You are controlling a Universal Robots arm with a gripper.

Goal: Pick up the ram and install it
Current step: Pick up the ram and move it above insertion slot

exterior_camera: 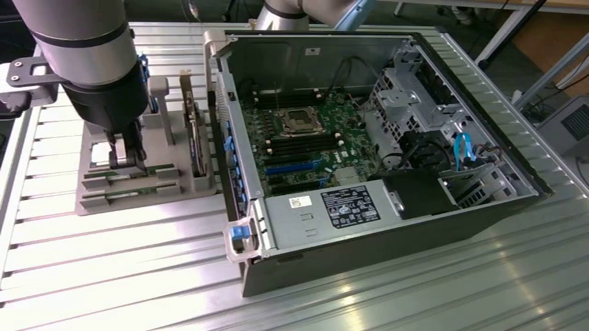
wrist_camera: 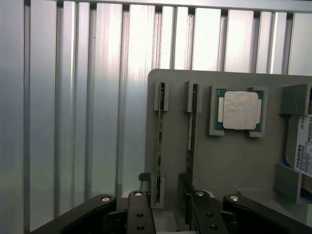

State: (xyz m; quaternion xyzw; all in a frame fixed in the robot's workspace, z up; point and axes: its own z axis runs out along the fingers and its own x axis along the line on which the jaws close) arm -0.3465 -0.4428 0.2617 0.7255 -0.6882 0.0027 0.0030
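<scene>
Two ram sticks stand on edge in slots of a grey holder (wrist_camera: 234,161); in the wrist view they show as thin dark strips, one ram (wrist_camera: 160,141) beside the other (wrist_camera: 191,131). My gripper (wrist_camera: 166,214) hangs low over the holder, open, with its black fingers (wrist_camera: 139,212) on either side of the first ram's near end and nothing gripped. In the exterior view the gripper (exterior_camera: 129,157) is just above the holder's slots at that view's left, where a green ram edge (exterior_camera: 138,194) shows.
A square silver processor chip (wrist_camera: 239,110) and a labelled hard drive (wrist_camera: 303,146) sit in the same holder. An open computer case (exterior_camera: 368,131) with its motherboard (exterior_camera: 308,138) fills the exterior view's middle and right. Everything rests on a ribbed aluminium table (exterior_camera: 120,269).
</scene>
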